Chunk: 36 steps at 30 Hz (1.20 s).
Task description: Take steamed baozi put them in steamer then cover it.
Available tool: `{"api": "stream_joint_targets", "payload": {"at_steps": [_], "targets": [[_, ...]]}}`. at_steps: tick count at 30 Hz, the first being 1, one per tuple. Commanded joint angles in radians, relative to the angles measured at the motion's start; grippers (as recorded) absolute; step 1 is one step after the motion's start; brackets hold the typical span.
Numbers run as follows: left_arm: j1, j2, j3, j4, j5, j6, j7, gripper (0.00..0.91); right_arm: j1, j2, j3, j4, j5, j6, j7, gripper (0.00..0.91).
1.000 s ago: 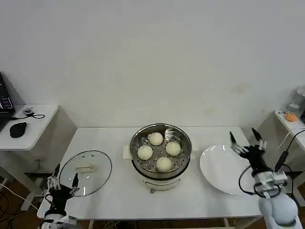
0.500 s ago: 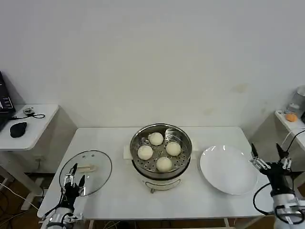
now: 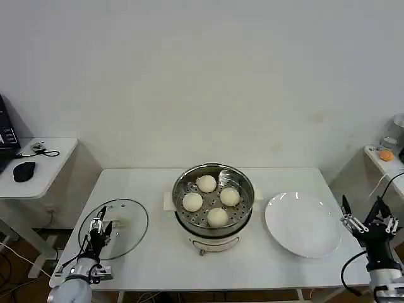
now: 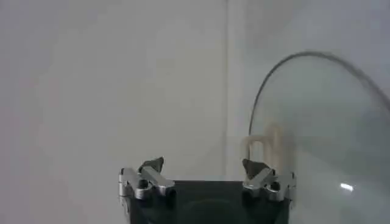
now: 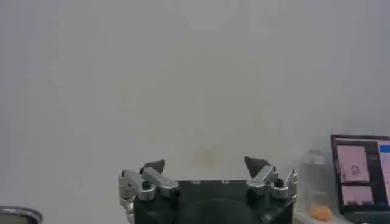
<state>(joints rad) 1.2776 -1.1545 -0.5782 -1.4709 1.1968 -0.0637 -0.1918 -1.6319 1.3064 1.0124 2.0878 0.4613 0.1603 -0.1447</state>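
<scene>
- The left gripper (image 3: 101,228), black with silver linkages, hovers over the near edge of the round clear glass lid (image 3: 117,227); its fingers stand apart and hold nothing.
- The lid lies flat on the smooth white table (image 3: 158,259), a pale arched handle (image 3: 113,222) at its centre and a thin metal rim around it.
- At mid-table, the round shiny stainless-steel steamer (image 3: 213,201) sits on a white base, uncovered.
- Four smooth, round cream-white steamed baozi (image 3: 217,216) rest on its perforated floor, close together.
- A flat, glossy white round plate (image 3: 302,224) lies just right of the steamer.
- The right gripper (image 3: 371,221) is off the table's right edge, beyond the plate, fingers spread wide and holding nothing.
</scene>
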Motion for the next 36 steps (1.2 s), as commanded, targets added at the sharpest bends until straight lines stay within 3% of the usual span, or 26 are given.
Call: {"api": "stream_joint_targets", "payload": {"at_steps": [1, 16, 17, 18, 19, 20, 36], "targets": [[-0.073, 0.013, 0.017, 0.104, 0.027, -0.002, 0.002, 0.907, -0.022, 0.013, 0.021, 0.02, 0.008, 0.003, 0.0, 0.907], [-0.139, 0.02, 0.03, 0.168, 0.033, 0.001, 0.001, 0.907, -0.022, 0.019, 0.022, 0.015, 0.009, 0.008, -0.001, 0.907], [-0.144, 0.019, 0.033, 0.17, 0.034, 0.001, 0.002, 0.504, -0.023, 0.021, 0.02, 0.014, 0.009, 0.008, -0.001, 0.907], [-0.147, 0.018, 0.034, 0.171, 0.034, 0.001, 0.003, 0.322, -0.023, 0.022, 0.02, 0.014, 0.009, 0.008, 0.0, 0.907], [-0.148, 0.017, 0.035, 0.171, 0.034, 0.001, 0.003, 0.081, -0.022, 0.023, 0.019, 0.013, 0.009, 0.008, -0.001, 0.907], [-0.152, 0.017, 0.038, 0.173, 0.034, 0.001, 0.004, 0.0, -0.021, 0.024, 0.018, 0.013, 0.008, 0.009, -0.001, 0.907], [-0.122, 0.011, 0.031, 0.132, -0.009, -0.018, -0.055, 0.0, -0.01, 0.025, -0.005, 0.001, -0.005, 0.01, 0.003, 0.907]]}}
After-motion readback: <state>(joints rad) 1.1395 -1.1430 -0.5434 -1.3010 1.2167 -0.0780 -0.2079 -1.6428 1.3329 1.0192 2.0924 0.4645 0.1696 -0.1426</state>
